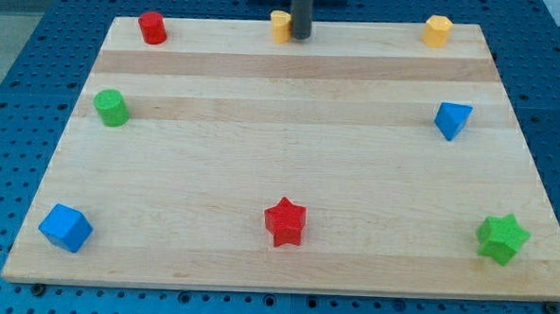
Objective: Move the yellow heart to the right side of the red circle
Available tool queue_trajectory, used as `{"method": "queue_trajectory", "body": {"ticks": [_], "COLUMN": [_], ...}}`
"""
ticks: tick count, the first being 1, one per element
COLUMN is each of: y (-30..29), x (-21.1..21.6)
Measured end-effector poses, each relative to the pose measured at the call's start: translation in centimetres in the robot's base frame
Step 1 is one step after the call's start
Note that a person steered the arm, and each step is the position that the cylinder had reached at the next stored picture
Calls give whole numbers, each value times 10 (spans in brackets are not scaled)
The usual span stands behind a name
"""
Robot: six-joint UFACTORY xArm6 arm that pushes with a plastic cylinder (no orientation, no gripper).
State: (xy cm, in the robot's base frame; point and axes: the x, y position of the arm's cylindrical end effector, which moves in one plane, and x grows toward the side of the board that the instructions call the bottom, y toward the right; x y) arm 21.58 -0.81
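The red circle [152, 27], a short red cylinder, stands near the board's top left corner. A yellow block [280, 26], which looks like the heart, sits at the top edge near the middle, far to the right of the red circle. My tip [299, 38] is down on the board, touching or almost touching this yellow block's right side and hiding part of it. A second yellow block [438, 30], with a more angular outline, sits at the top right.
A green cylinder [111, 107] is at the left edge, a blue cube [66, 227] at the bottom left, a red star [285, 221] at the bottom middle, a green star [502, 238] at the bottom right, and a blue wedge-like block [452, 120] at the right. The wooden board [280, 166] lies on a blue perforated table.
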Motion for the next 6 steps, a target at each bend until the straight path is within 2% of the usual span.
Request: {"method": "queue_trajectory", "body": {"ticks": [2, 6], "y": [-31, -155], "x": [-23, -14]}}
